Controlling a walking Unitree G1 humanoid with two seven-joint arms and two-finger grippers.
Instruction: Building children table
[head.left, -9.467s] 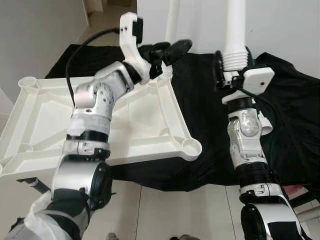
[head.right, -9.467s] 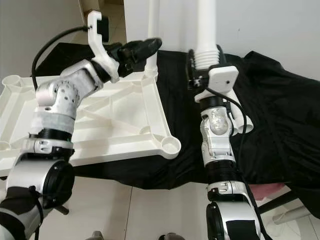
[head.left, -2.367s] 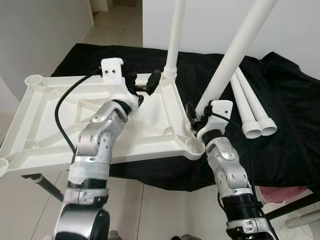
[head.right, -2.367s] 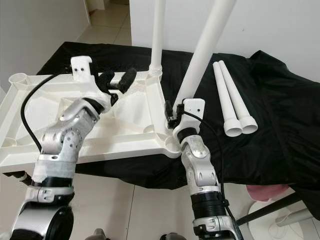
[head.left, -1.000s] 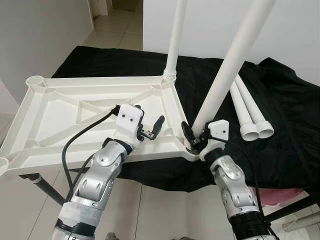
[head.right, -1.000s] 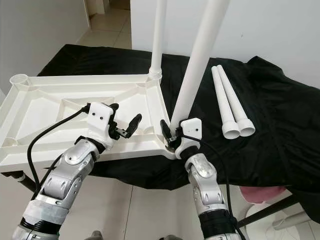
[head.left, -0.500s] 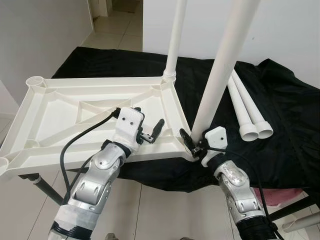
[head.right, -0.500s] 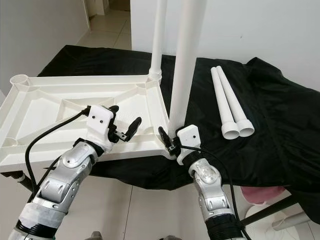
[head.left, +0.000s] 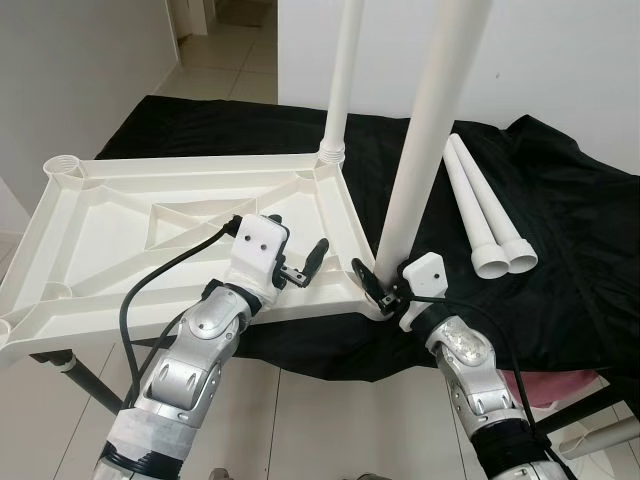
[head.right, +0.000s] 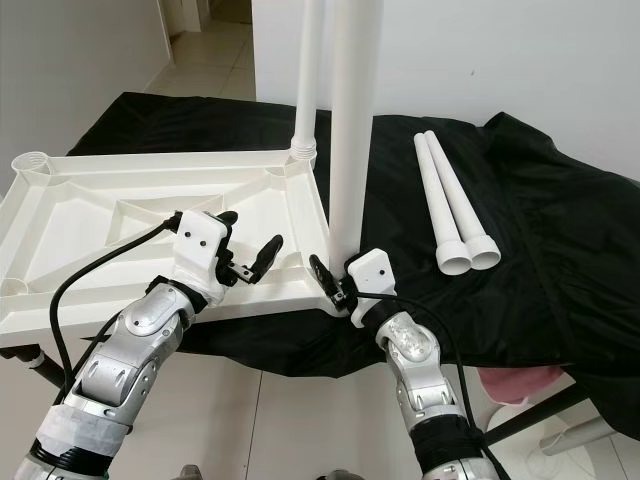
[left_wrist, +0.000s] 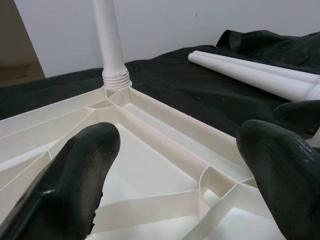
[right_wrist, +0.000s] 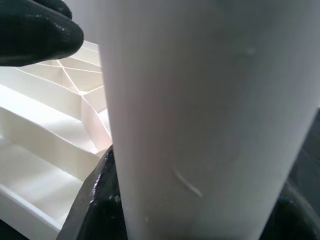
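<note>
Now the right gripper (head.left: 378, 283) clasps a white table leg (head.left: 430, 120) upright at the upturned tabletop's (head.left: 120, 220) near right corner. Left gripper (head.left: 303, 260) hovers spread wide, empty, above the tabletop.

White walls (head.left: 90, 70), pale tiled floor (head.left: 300, 420).

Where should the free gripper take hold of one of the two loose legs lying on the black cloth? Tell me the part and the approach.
Grip the nearer loose leg at mid-shaft, coming down from above, fingers across its width. It lies flat on the black cloth touching its twin, so a side approach looks blocked, and the flared end would probably slip.
</note>
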